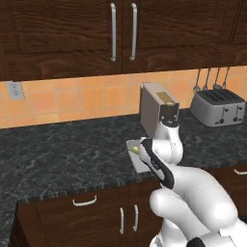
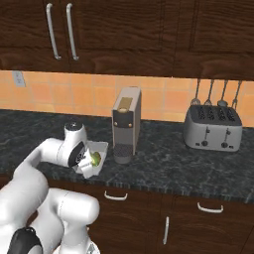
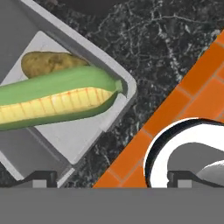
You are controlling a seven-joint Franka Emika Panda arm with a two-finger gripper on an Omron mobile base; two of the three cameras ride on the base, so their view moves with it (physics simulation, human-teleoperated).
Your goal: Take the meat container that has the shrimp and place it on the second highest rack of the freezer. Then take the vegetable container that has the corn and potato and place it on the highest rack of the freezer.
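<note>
A: The vegetable container (image 3: pixel 83 135), a grey metal tray, lies on the dark speckled counter (image 3: pixel 166 48) directly under the claw (image 3: pixel 111 177), whose two dark fingertips (image 3: pixel 41 178) stand wide apart with nothing between them.

B: What does the tray hold?

A: The corn (image 3: pixel 52 103), a yellow cob in green husk, stretches across most of it. The potato (image 3: pixel 46 63), a brown lump, rests right behind the cob, touching it.

B: And from the base cameras?

A: The white arm bends low over the counter and covers most of the tray; a corner of the container (image 1: pixel 132 149) with a bit of cob shows near the counter's front edge. In the right base view the same tray (image 2: pixel 96 156) sits just left of a tall coffee machine (image 2: pixel 125 124).

B: Anything further out?

A: A silver four-slot toaster (image 2: pixel 213 128) stands well to the right on the counter, before an orange tiled wall (image 2: pixel 163 101). Dark wooden cabinets (image 1: pixel 120 34) hang above.
</note>
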